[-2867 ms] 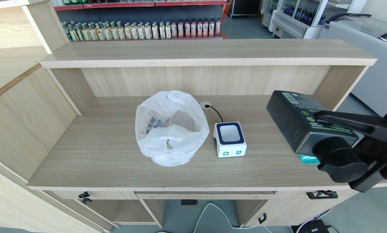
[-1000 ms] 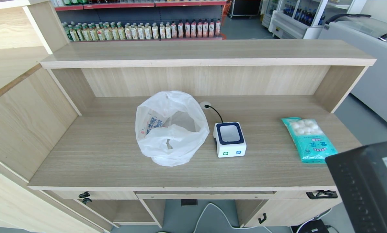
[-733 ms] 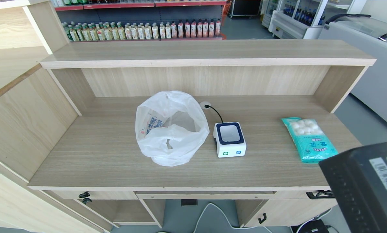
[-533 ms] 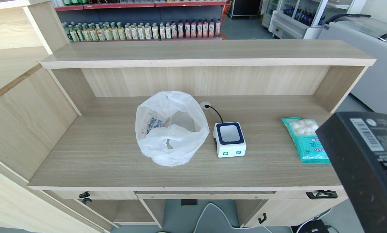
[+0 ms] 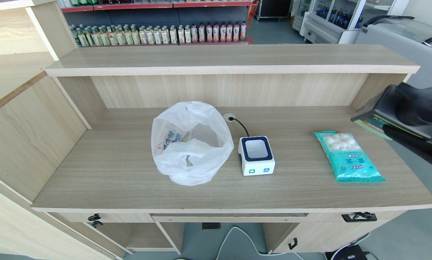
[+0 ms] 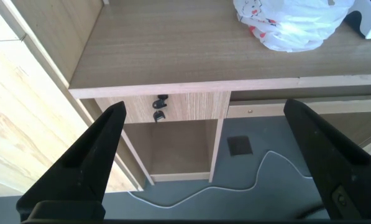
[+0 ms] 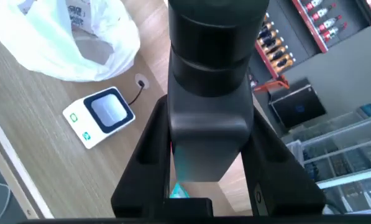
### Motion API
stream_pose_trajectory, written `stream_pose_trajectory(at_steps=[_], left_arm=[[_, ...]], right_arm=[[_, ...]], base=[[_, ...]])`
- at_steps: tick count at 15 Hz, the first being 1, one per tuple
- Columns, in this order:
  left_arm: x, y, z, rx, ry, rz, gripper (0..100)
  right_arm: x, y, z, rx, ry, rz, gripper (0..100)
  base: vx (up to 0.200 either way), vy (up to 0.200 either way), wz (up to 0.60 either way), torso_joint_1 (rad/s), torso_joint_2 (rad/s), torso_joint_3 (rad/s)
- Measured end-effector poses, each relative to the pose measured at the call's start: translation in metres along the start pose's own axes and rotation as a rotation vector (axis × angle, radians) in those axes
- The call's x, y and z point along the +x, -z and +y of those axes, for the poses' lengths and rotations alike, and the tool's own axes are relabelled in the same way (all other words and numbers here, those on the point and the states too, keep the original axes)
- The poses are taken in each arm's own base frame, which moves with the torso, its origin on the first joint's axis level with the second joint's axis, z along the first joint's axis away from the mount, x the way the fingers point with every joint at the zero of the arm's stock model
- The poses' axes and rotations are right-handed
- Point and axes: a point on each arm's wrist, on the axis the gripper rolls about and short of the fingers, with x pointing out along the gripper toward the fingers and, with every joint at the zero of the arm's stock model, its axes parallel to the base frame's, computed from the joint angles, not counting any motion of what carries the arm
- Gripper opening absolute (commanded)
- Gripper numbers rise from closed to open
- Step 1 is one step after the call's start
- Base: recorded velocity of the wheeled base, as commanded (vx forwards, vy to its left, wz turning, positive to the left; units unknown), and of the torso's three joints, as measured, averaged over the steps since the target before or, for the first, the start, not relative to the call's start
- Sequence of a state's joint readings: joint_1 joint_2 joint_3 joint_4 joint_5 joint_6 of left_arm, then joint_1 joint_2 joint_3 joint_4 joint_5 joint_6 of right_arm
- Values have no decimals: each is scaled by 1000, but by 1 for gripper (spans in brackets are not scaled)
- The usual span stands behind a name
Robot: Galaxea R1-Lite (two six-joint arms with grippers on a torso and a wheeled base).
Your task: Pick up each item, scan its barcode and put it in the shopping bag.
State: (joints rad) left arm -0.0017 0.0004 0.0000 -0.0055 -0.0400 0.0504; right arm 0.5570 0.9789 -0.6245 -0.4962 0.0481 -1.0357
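One black rectangular bottle [image 5: 383, 103] was clamped in the right gripper [image 5: 414, 124], raised above the wooden counter's [image 5: 111, 173] far right end. On the counter lay one teal snack packet [image 5: 347, 157], one white scanner [image 5: 256, 155] and one white plastic shopping bag [image 5: 190, 142]. The left gripper [image 6: 205, 111] hung spread wide by the near left edge.

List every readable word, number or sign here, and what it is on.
Nothing reads clearly.
shopping bag: red and blue print, crumpled, unreadable.
teal packet: print too small.
scanner: green and blue icons, no legible words.
black container in the right pincer: label blurred.
shelf bottles: labels too small.
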Motion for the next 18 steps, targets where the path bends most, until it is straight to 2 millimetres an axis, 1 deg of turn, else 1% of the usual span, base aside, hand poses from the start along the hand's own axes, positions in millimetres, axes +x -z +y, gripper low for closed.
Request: stream_pose_trajectory(at_steps=[1, 2, 4, 5, 7, 11, 14, 16, 17, 18], left_arm=[[0, 0, 0, 0, 0, 0, 100], [0, 0, 0, 0, 0, 0, 100], [0, 0, 0, 0, -1, 0, 100], [0, 0, 0, 0, 0, 0, 100], [0, 0, 0, 0, 0, 0, 100], [0, 0, 0, 0, 0, 0, 100], [0, 0, 0, 0, 0, 0, 100], [0, 0, 0, 0, -1, 0, 100], [0, 0, 0, 0, 0, 0, 100], [0, 0, 0, 0, 0, 0, 100]], right_arm=[[5, 2, 0, 24, 9, 17, 0], [9, 3, 0, 104, 15, 22, 0], [20, 6, 2, 354, 22, 40, 0], [26, 12, 2, 470, 31, 66, 0], [36, 23, 1, 627, 52, 117, 0], [59, 34, -10, 744, 109, 170, 0], [70, 42, -8, 759, 157, 241, 0], [74, 44, -5, 772, 151, 251, 0], [76, 45, -4, 825, 153, 254, 0], [78, 46, -2, 841, 148, 260, 0]], base=[[0, 0, 0, 0, 0, 0], [0, 0, 0, 0, 0, 0], [0, 0, 0, 0, 0, 0], [0, 0, 0, 0, 0, 0], [0, 0, 0, 0, 0, 0], [0, 0, 0, 0, 0, 0], [0, 0, 0, 0, 0, 0], [0, 0, 0, 0, 0, 0], [0, 0, 0, 0, 0, 0], [0, 0, 0, 0, 0, 0]])
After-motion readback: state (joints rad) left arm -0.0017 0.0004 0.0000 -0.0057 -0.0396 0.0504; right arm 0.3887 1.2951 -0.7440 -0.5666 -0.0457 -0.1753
